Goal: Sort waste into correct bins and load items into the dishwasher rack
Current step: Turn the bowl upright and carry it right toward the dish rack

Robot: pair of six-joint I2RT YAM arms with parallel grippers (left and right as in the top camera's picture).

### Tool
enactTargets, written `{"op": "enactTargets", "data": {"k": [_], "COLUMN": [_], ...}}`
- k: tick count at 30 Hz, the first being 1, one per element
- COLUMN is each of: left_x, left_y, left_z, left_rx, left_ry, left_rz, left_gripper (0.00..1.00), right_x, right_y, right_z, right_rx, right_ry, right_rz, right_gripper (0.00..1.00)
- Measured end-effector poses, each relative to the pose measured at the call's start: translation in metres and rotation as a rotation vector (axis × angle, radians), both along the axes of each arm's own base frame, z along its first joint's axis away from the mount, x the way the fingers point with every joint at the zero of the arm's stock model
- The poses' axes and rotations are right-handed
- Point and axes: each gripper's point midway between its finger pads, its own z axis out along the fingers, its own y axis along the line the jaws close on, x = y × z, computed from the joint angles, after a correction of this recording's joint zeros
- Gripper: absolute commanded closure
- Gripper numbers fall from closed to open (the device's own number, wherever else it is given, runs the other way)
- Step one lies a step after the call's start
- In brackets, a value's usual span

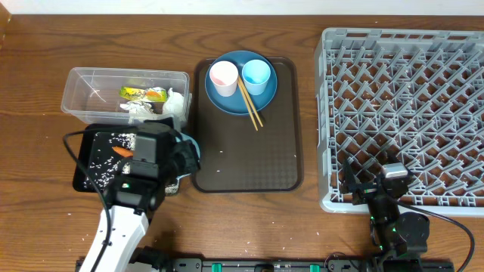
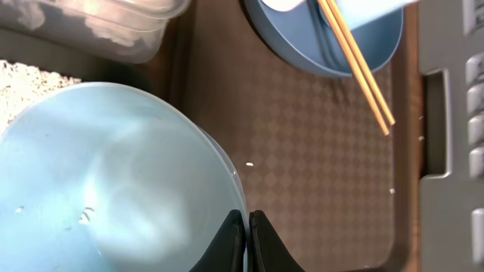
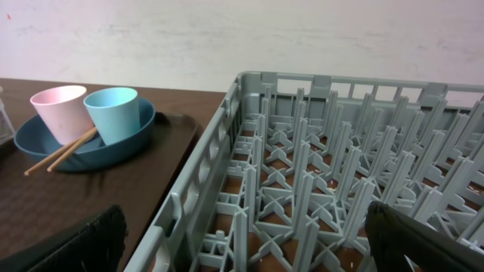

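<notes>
LEFT: left gripper fingers were pinched shut on rim of round pale blue bowl, held over shallow black rectangular tray, near left | RIGHT: right gripper fingers stood wide apart, empty, at near edge of large grey plastic pegged rack, right.

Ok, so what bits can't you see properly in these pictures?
Bowl: overhead, hidden under the left arm; left wrist view, cut off by the frame edges.
Black tray: overhead, right part covered by that arm.
Clear tub: overhead, some rubbish inside is too small and jumbled to tell apart.
Right gripper: right wrist view, fingers are only dark blurs at the bottom corners.
</notes>
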Motion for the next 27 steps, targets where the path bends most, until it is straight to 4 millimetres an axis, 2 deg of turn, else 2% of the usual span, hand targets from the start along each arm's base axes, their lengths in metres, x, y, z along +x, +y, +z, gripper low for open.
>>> {"op": "enactTargets", "data": {"k": [10,19,27], "left_x": [-0.004,-0.002,-0.003], "left_y": [-0.029,-0.056,-0.076], "left_z": [0.001,-0.016,-0.019], "left_rx": [0.143,0.325,0.440], "left_ry": [-0.071,-0.122,-0.204], "left_rz": [-0.083,-0.132,-0.152], "left_gripper": [0.94,0.94,0.94], "right_x": [0.000,0.000,0.000], "right_y": [0.000,0.000,0.000], "right_z": [0.000,0.000,0.000], "right_rx": [0.000,0.000,0.000], "right_ry": [0.000,0.000,0.000], "right_rz": [0.000,0.000,0.000], "right_gripper": [0.01,0.01,0.01]}}
